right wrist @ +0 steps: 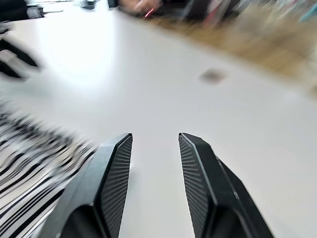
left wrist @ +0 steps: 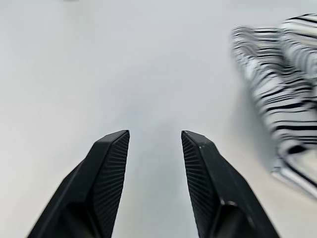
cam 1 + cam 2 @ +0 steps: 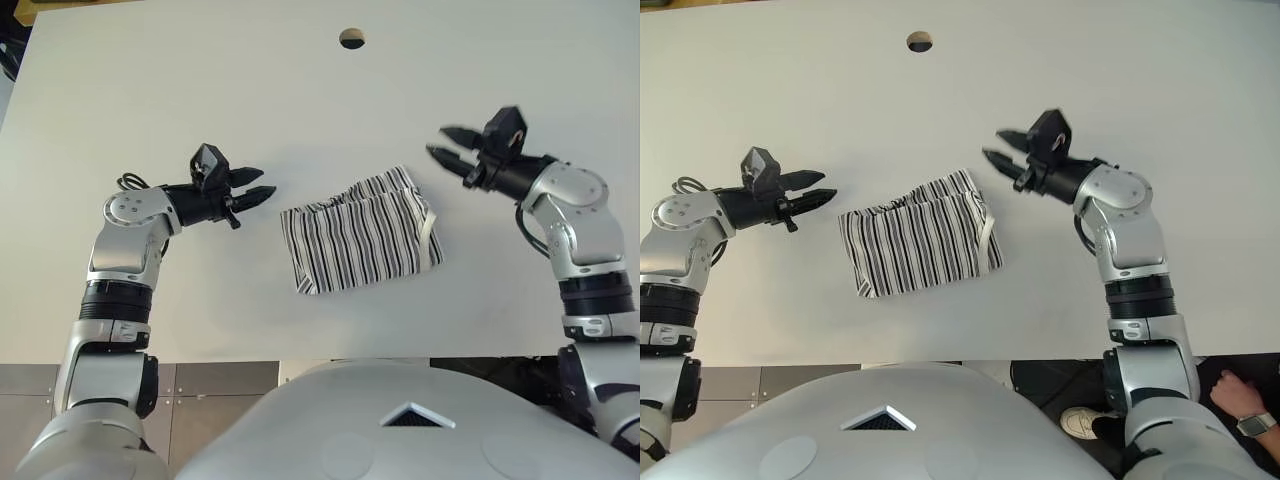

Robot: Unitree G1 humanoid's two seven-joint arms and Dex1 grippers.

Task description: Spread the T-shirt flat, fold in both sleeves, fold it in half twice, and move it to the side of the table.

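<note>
White table (image 3: 150, 90) under both my arms. Striped T-shirt (image 3: 362, 242) is folded into 1 compact rectangle and lies between my 2 pairs of fingers, touching neither. My left gripper (image 3: 266, 181): fingers apart, empty, just beside the shirt's left edge. My right gripper (image 3: 437, 140): fingers apart, empty, near its far right corner. Small hole (image 3: 351, 38) well beyond both.

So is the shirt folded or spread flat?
Folded: the shirt lies as a layered striped rectangle on the table; left gripper and right gripper open, apart from it.
</note>
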